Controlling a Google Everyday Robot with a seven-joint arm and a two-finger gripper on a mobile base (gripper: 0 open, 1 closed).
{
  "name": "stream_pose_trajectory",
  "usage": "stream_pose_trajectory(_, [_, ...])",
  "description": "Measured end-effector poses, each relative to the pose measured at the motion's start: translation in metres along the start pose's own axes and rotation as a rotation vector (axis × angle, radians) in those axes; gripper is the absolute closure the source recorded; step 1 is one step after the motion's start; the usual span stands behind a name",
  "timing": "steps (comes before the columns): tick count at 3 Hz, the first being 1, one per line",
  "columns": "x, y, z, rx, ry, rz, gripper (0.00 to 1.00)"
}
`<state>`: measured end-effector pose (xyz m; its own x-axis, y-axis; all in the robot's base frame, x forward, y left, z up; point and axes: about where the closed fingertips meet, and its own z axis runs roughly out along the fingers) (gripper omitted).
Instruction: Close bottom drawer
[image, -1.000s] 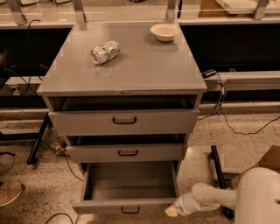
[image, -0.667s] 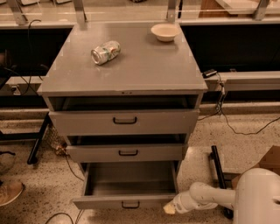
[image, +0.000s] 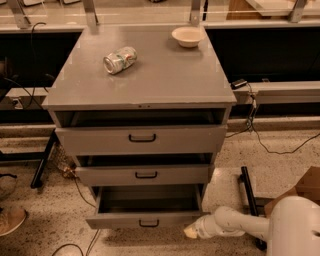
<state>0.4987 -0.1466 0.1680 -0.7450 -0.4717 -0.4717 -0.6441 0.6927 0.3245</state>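
Pushed farther in than before, the bottom drawer (image: 145, 220) is partly open; the gripper (image: 192, 232) sits at its near right corner; I cannot tell its grip.

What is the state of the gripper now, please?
Gripper: cannot be told; it is by the right front corner of the open bottom drawer.

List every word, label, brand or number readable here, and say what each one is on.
Nothing can be read as text.
Can lying on its side on the cabinet top: printed label, too blurred to read.
Bowl: no marking visible.
Bottom drawer, pulled open: plain grey front, no label.
Gripper, low by the right end of that drawer's front: no marking visible.
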Motion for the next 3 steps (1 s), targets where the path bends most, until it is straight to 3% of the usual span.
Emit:
stream_pose_trajectory(1, [-0.049, -0.0086, 0.0246, -0.011, -0.107, -0.078, 1.0])
stream_pose_trajectory(2, [-0.049, -0.0086, 0.0246, -0.011, -0.107, -0.077, 1.0])
stream_pose_trajectory(3, [-0.0544, -0.0173, 0.0265, 0.016, -0.18, -0.074, 1.0])
